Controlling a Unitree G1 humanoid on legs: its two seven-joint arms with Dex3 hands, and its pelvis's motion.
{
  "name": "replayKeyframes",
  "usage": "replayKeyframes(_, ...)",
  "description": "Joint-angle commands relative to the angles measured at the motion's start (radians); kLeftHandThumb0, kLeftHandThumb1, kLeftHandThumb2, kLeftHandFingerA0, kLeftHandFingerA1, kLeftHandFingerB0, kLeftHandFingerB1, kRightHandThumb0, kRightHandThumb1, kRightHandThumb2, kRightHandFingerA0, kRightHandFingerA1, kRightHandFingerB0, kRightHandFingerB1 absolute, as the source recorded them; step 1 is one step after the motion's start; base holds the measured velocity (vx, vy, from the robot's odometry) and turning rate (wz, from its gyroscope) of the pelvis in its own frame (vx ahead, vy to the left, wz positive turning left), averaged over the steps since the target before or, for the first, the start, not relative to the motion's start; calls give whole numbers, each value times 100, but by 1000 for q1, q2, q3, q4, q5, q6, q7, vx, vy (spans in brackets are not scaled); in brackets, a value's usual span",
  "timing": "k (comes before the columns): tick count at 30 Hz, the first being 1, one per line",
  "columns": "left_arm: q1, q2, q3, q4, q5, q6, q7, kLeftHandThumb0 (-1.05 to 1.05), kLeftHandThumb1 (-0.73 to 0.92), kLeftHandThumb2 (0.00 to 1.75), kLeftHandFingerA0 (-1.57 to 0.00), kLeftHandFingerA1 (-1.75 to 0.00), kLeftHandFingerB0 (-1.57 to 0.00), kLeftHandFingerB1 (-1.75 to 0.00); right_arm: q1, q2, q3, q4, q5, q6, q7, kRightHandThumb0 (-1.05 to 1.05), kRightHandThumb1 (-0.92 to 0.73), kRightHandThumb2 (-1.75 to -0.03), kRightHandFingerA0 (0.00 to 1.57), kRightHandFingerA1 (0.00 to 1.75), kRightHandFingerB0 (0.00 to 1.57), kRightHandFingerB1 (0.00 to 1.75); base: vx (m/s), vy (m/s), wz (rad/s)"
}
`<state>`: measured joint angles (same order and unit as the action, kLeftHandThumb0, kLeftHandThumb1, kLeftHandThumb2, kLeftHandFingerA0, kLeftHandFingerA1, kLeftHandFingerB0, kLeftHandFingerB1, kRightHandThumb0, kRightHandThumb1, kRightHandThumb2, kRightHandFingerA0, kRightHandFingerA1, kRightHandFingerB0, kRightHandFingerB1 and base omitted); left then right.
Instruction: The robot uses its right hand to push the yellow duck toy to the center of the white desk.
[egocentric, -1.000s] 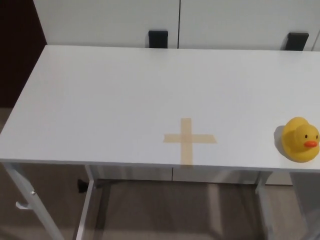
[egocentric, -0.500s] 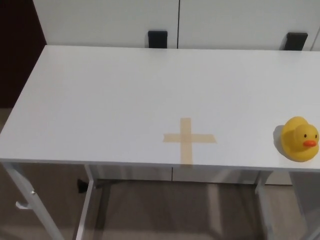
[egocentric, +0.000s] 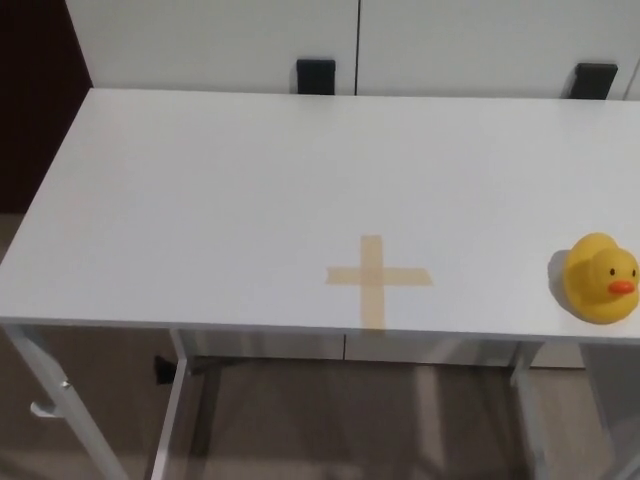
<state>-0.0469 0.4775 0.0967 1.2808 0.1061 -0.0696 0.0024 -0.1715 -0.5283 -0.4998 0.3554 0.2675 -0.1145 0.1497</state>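
Neither hand is seen, so the right hand's finger state cannot be told and no place can be given relative to it. The rounded yellow rubber duck toy (egocentric: 600, 278) is found near the flat white desk (egocentric: 250, 190)'s front right edge, well apart from the tan tape cross (egocentric: 378, 279). An off-centre push risks it being spun or tipped over that edge.

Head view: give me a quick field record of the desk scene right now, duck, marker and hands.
duck: yellow duck toy, upright, near the desk's right front edge
desk: white desk
marker: tape cross near the front edge, to the duck's left, apart from it
left hand: not in view
right hand: not in view
push: not yet begun
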Motion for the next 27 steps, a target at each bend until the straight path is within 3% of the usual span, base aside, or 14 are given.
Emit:
replayKeyframes(1, -2, 8, -3, 12, 12, -84, 24, 1, -52, 163, -141, -95, -132, -94, -84, 35, 121, 24, -66, 91, -6, -85, -83, -120, 11, 48, 4, 41, 0, 0, 0)
replayKeyframes(2, -3, 8, -3, 12, 12, -85, 24, 1, -52, 163, -141, -95, -132, -94, -92, 38, 132, 35, -74, 87, -10, -85, -83, -120, 11, 48, 4, 41, -3, -11, 7)
replayKeyframes(3, -4, 8, -4, 12, 13, -87, 24, 3, -52, 163, -143, -93, -136, -92, -108, 43, 154, 54, -88, 78, -15, -88, -92, -74, 19, 36, 14, 31, -3, -11, 8)
replayKeyframes(5, -5, 8, -7, 13, 16, -89, 26, 3, -52, 163, -143, -93, -136, -92, -122, 46, 175, 70, -102, 73, -16, -88, -92, -74, 19, 36, 14, 31, -2, -5, 4)
replayKeyframes(6, -6, 9, -10, 13, 18, -94, 25, 3, -53, 165, -141, -94, -137, -93, -139, 52, 199, 97, -122, 65, -22, -83, -80, -121, 11, 50, 1, 40, 0, 0, 0)
replayKeyframes(7, -7, 8, -8, 13, 16, -92, 23, 13, -63, 175, -140, -92, -139, -91, -145, 58, 213, 108, -128, 71, -21, -84, -92, -84, 8, 37, 7, 29, 0, 0, 0)
replayKeyframes(10, -8, 8, -5, 15, 10, -85, 17, 11, -60, 175, -140, -92, -134, -91, -157, 74, 246, 131, -143, 86, -36, -36, -51, -113, 0, 51, 0, 49, 0, 0, 0)
replayKeyframes(11, -10, 6, -6, 16, 10, -82, 16, 14, -60, 175, -140, -92, -135, -91, -156, 77, 253, 134, -147, 90, -40, -87, -92, -81, 14, 37, 11, 32, 0, 0, 0)
replayKeyframes(19, -8, 0, -11, 12, 14, -103, 17, 17, -56, 175, -143, -90, -138, -90, -177, 129, 323, 215, -191, 44, -49, -92, -92, -81, 17, 42, 10, 32, 0, 0, 0)
replayKeyframes(20, -11, -1, -10, 16, 12, -93, 15, 22, -56, 150, -134, -98, -129, -94, -184, 141, 333, 221, -198, 57, -59, -91, -92, -82, 18, 42, 9, 31, 0, 0, 0)
replayKeyframes(22, -11, -2, -10, 16, 11, -91, 14, 19, -56, 174, -137, -96, -133, -93, -187, 148, 339, 227, -204, 59, -64, -90, -92, -83, 17, 43, 9, 31, 0, 0, 0)
replayKeyframes(23, -9, -2, -13, 16, 14, -94, 14, 19, -56, 175, -136, -95, -132, -94, -186, 154, 345, 233, -210, 55, -67, -81, -81, -116, 12, 49, 6, 41, 0, 0, 0)
replayKeyframes(25, -7, -2, -16, 16, 16, -96, 13, 19, -56, 175, -136, -95, -132, -94, -185, 161, 352, 242, -218, 49, -71, -81, -81, -116, 12, 49, 6, 41, 0, 0, 0)
replayKeyframes(27, -6, -3, -19, 13, 18, -98, 19, 12, -59, 175, -142, -91, -141, -88, -201, 169, 384, 277, -254, 40, -79, -88, -92, -80, 17, 42, 12, 34, 0, 0, 0)
